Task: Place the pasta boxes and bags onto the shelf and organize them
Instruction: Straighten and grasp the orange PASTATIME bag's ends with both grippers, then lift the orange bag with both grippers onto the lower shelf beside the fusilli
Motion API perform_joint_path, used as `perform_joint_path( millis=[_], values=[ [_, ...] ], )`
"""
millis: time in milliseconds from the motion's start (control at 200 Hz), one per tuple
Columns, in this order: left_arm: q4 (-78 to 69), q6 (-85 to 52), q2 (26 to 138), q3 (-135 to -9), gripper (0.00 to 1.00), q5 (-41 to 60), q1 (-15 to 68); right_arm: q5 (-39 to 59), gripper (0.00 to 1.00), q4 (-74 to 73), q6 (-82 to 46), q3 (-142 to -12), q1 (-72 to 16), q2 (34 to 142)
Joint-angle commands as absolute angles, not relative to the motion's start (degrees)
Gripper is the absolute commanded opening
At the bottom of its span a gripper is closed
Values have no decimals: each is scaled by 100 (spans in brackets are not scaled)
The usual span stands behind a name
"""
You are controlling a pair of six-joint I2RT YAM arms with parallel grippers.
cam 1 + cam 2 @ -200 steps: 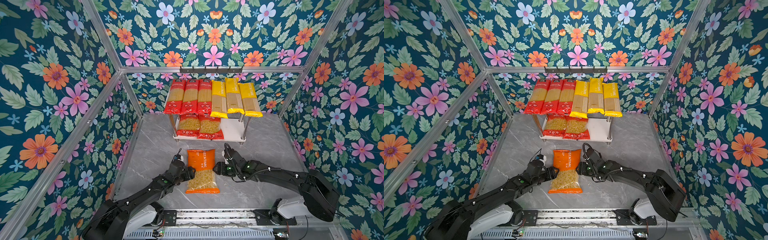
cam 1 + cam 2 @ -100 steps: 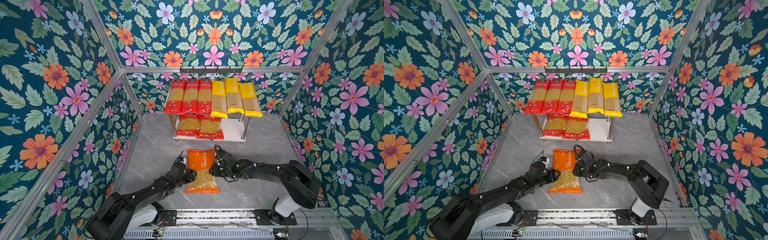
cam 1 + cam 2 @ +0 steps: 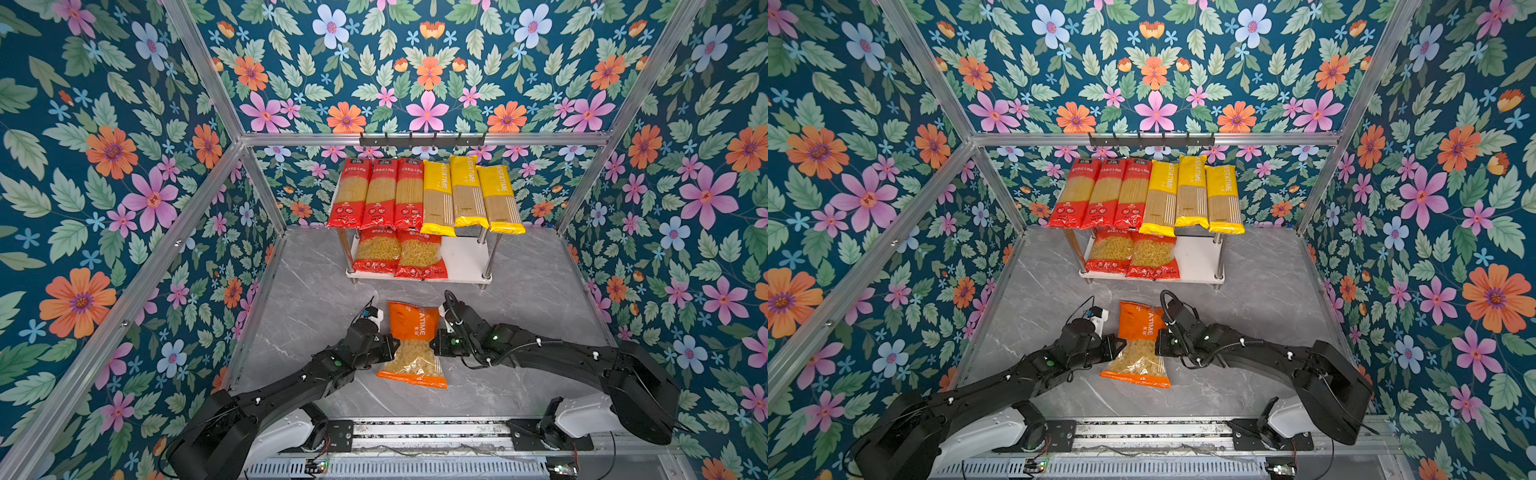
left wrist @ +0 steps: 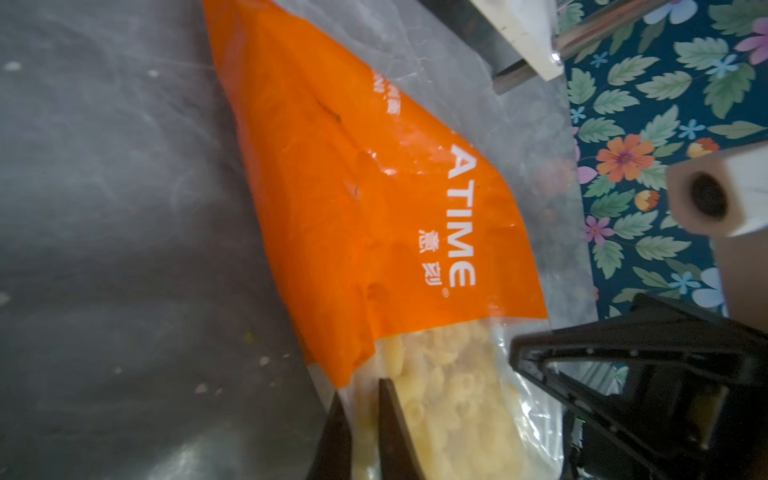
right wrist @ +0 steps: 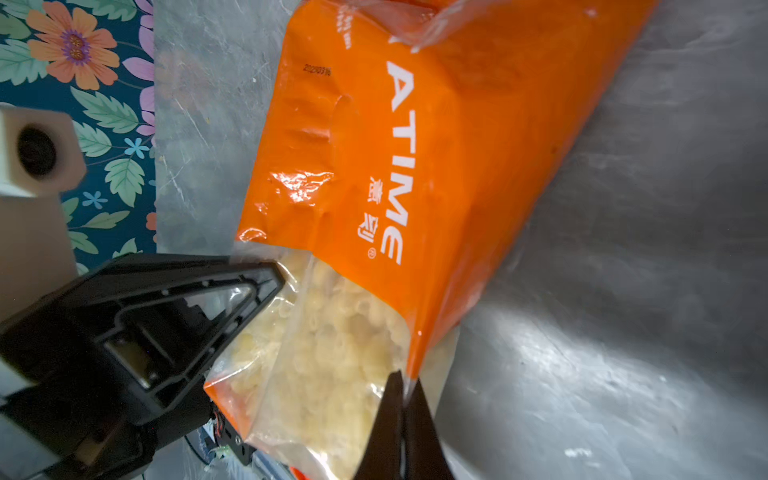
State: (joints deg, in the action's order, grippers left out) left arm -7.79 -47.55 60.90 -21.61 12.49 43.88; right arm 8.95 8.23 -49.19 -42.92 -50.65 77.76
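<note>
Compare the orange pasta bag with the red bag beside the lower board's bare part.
The orange bag is printed orange, the red bag red. The orange bag is out on the table; the red bag lies on the lower board of the shelf. The left gripper and right gripper are shut on the orange bag's side edges; nothing grips the red bag. Both show short pasta through clear film.

Grey marble-look tabletop (image 3: 540, 299), teal floral wallpaper (image 3: 104, 166) on left, right and far walls, aluminium frame bars (image 3: 291, 139) along wall edges and corners, black hook rail (image 3: 422, 142) centred on far horizontal bar
</note>
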Motion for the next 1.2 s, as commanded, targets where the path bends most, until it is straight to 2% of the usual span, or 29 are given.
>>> perform_joint_path(
  millis=[0,175,365,605,820,935,1195],
  values=[
    [-897,-4641,6035,-2386,1,1344,4591,892,2,1233,-4740,-4281,-5081,7353],
    [-896,-4286,5935,-2914,0,1286,4826,548,0,1810,-4561,-4280,-5001,6558],
    [-1132,-3579,6041,-3516,0,1000,4834,442,0,2052,-4160,-4374,-4341,5887],
    [-1781,-2568,6715,-4144,0,860,4834,289,0,1779,-3223,-4860,-3679,5806],
    [-2804,-1762,7701,-4503,0,468,4812,400,0,289,-2646,-4808,-2937,6301],
    [-3894,-1392,8184,-4509,0,317,4810,233,0,-686,-2188,-4800,-2882,6672],
    [-4252,-453,9318,-5332,0,94,4786,-460,0,-2694,-1579,-4641,-2851,7526]
  ],
)
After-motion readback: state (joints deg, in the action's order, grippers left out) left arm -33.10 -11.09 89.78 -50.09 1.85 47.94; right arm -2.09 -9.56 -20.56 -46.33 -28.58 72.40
